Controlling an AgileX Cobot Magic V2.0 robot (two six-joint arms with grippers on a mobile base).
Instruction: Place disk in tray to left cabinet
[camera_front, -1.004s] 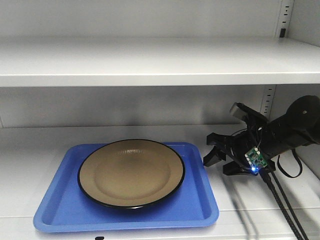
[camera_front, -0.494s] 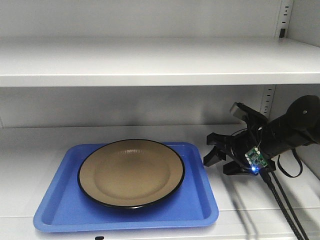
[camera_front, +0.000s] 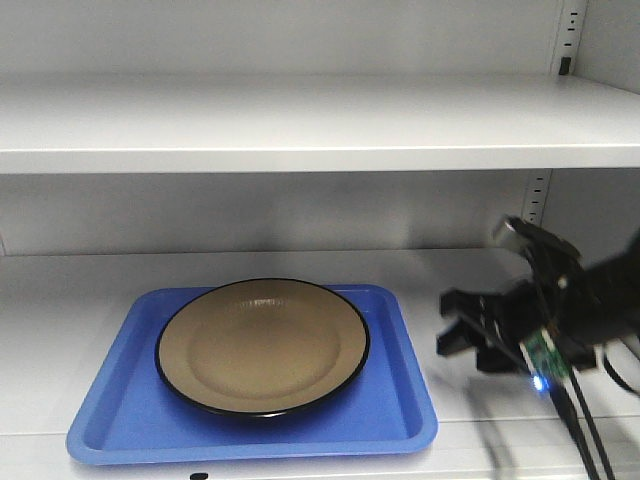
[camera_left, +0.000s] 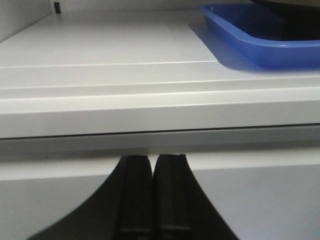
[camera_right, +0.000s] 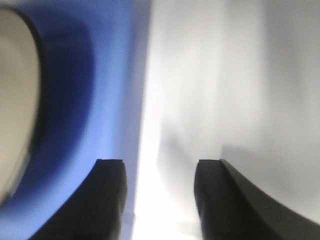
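A: So, the disk (camera_front: 262, 346) lies flat in the middle of the tray (camera_front: 400, 410), and the tray sits on the lower shelf of the left cabinet (camera_front: 300, 125); the placing looks done to me.

B: Agreed; the tan plate with its black rim fills most of the blue tray's short side, and nothing else is in the tray.

A: And the arms?

B: The right gripper (camera_front: 468, 337) hangs just beside the tray's right edge, apart from it; its jaws stand open with bare shelf between them, gripping nothing. Its wrist view is blurred, showing the tray wall and the disk's edge to the left of the fingers (camera_right: 109, 200).

A: The left gripper (camera_left: 152, 192)?

B: Jaws pressed together on nothing, below the shelf's front lip; its camera looks across the white shelf (camera_left: 110, 55) to the tray's near corner at upper right.

A: What could go wrong?

B: The right gripper is near the tray rim; a sideways swing during its pull-out could nudge the tray and slide the disk. The tray's front edge also looks close to the shelf lip, so a push toward the front might tip it off; the dangling cables (camera_front: 585, 440) could snag too.
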